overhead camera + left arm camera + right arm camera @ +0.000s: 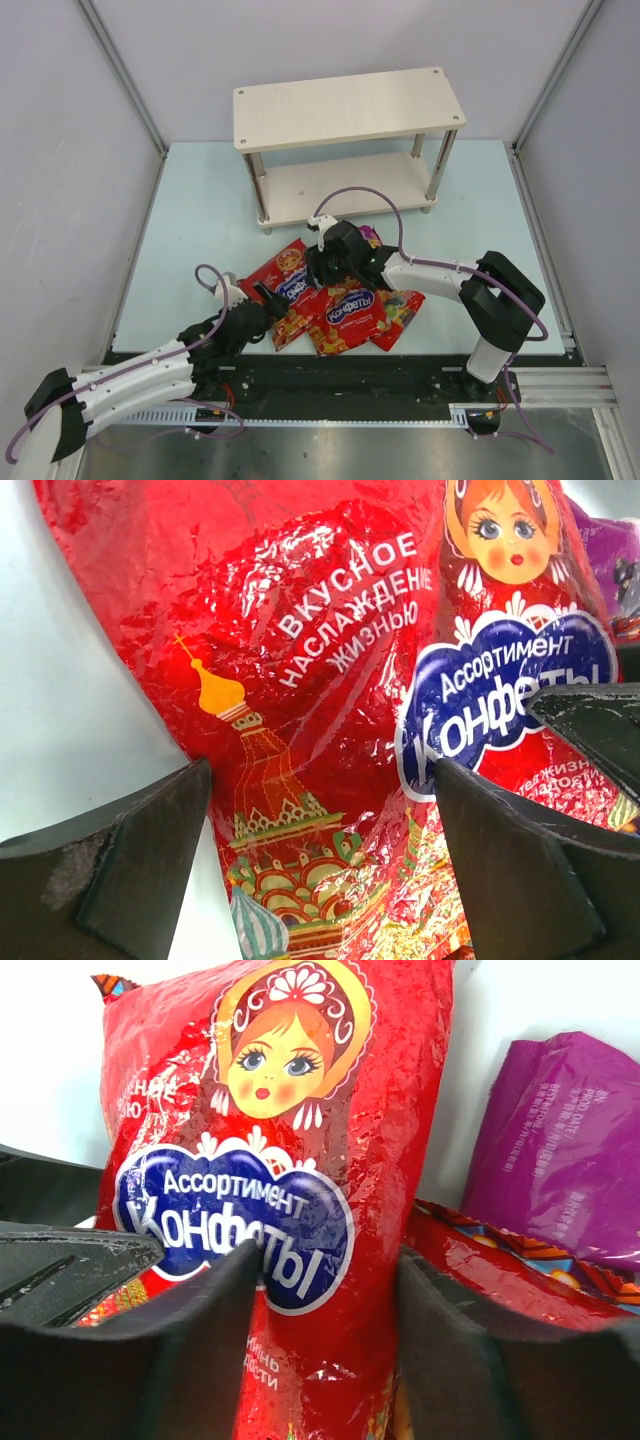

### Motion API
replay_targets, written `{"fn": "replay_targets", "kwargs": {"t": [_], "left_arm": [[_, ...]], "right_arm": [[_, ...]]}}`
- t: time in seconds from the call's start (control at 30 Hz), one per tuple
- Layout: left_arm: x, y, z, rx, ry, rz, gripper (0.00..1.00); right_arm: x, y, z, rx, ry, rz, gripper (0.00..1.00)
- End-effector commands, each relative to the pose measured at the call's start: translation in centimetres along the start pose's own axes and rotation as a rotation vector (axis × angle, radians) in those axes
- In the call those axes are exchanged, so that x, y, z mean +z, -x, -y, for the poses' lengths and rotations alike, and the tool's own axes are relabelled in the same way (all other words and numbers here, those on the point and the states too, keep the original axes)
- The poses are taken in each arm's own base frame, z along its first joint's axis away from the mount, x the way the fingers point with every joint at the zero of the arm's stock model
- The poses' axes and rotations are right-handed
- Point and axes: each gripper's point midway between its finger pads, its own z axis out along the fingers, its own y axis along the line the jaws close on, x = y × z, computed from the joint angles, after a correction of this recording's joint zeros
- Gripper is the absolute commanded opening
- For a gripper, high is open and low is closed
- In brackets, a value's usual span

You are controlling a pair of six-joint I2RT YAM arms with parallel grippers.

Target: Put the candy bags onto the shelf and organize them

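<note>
Left gripper [320, 865], spread, straddles a glossy red doll-printed candy bag [330, 680]. Right gripper [325, 1350], also spread, hangs over the same bag, with a small purple bag [560, 1150] to its right. The pale wooden two-tier shelf [350, 105] ahead holds nothing. Every bag lies on the pale green table [200, 220], so all placing remains.

White Cyrillic lettering on a large red candy bag [300, 680] read «ВКУСНОЕ НАСЛАЖДЕНИЕ ЖИЗНЬЮ», and its blue label [500, 695] said «Ассортимент Конфеты». In the right wrist view, the doll-faced red bag [390, 1080] bore «Ассортимент Конфеты» on blue, while small print on the purple bag [570, 1150] was illegible.
</note>
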Motion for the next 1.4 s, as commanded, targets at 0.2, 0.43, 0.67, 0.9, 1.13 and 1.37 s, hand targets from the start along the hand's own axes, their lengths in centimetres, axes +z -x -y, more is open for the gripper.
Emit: {"fn": "replay_targets", "kwargs": {"t": [0.2, 0.43, 0.67, 0.9, 1.13, 1.37], "left_arm": [[-0.4, -1.6, -2.5, 0.016, 0.088, -0.054, 0.61], [-1.0, -0.3, -0.6, 0.056, 0.069, -0.016, 0.23], [-1.5, 1.0, 2.3, 0.098, -0.004, 0.020, 0.00], [-3.7, 3.6, 6.4, 0.135, -0.088, 0.065, 0.00], [-7.4, 7.3, 11.7, 0.211, -0.196, 0.122, 0.00], [-12.1, 9.4, 18.6, 0.287, -0.358, 0.132, 0.00]], "right_arm": [[-0.1, -0.9, -0.7, 0.014, 0.029, -0.056, 0.26], [-0.6, -0.4, -1.1, 0.010, 0.041, -0.042, 0.07], [-1.4, 0.2, -1.9, 0.002, 0.067, -0.026, 0.00], [-4.4, 3.0, -3.8, -0.021, 0.123, 0.060, 0.00], [-8.7, 6.6, -5.9, -0.046, 0.160, 0.149, 0.00], [-15.0, 11.3, -7.8, -0.049, 0.179, 0.292, 0.00]]}}
